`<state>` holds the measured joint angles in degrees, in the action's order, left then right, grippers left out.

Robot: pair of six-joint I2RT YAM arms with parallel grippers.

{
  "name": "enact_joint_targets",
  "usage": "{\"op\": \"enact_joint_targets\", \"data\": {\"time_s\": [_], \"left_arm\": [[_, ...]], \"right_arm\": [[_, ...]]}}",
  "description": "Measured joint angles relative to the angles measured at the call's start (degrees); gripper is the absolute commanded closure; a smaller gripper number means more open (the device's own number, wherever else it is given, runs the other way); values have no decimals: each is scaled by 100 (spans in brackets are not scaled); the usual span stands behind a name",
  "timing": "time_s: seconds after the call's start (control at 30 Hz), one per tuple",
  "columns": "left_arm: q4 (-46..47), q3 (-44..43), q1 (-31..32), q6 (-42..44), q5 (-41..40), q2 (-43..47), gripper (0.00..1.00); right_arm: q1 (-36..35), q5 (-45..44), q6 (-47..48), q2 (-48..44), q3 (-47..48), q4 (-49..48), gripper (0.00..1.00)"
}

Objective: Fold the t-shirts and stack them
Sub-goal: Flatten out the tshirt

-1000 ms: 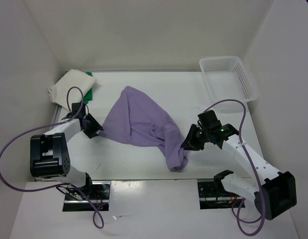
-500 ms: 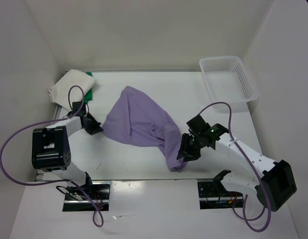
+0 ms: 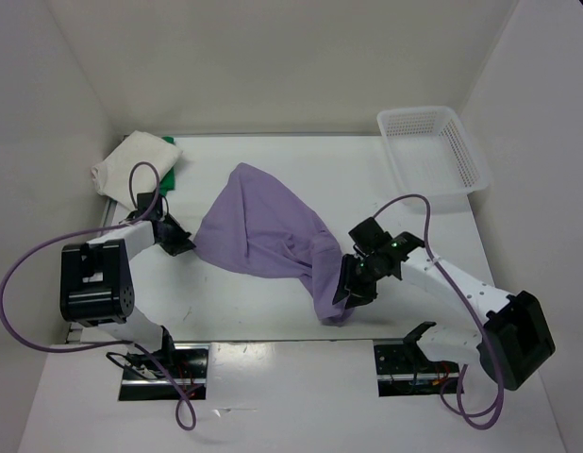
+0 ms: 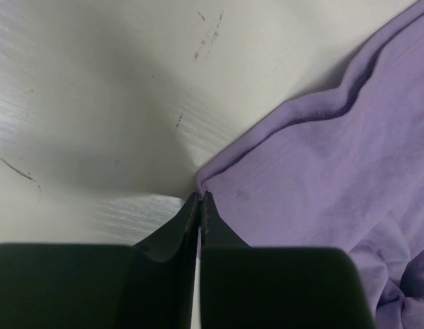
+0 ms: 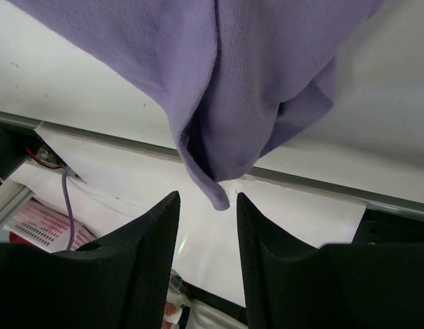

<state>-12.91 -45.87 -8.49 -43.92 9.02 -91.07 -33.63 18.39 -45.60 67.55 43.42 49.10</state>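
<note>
Nearest the table's front edge, the right gripper (image 5: 206,197) stands spread, the bunched lower end of the lavender t-shirt (image 3: 258,226) hanging just between its fingertips, ungripped. At left, the left gripper (image 4: 199,199) is pressed together, its tips touching the shirt's hem corner; whether cloth is caught cannot be told. The shirt lies crumpled mid-table (image 3: 273,160). In the far left corner, a white t-shirt (image 3: 126,162) rests on a green t-shirt (image 3: 172,175); a white mesh basket (image 3: 419,114) sits far right.

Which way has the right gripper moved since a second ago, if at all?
Yes. Right gripper shifted down in the top view, farther from the basket.
</note>
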Motion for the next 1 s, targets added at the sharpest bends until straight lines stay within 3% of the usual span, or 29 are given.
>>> {"op": "enact_joint_targets", "data": {"time_s": [0.4,0.63,0.73,0.77,0.9,1.0], "left_arm": [[-116,2,74,9,-24,326,100],[-125,15,85,7,-11,396,100],[-125,15,85,7,9,396,100],[-125,17,85,7,15,398,100],[-125,17,85,2,42,398,100],[-127,17,85,-2,114,433,100]], "right_arm": [[-50,72,55,393,-57,-107,57],[-74,162,118,452,-85,-175,80],[-76,188,122,461,-83,-195,84],[-76,188,131,461,-83,-195,90],[-76,205,142,459,-68,-195,100],[-76,221,129,457,109,-188,100]]}}
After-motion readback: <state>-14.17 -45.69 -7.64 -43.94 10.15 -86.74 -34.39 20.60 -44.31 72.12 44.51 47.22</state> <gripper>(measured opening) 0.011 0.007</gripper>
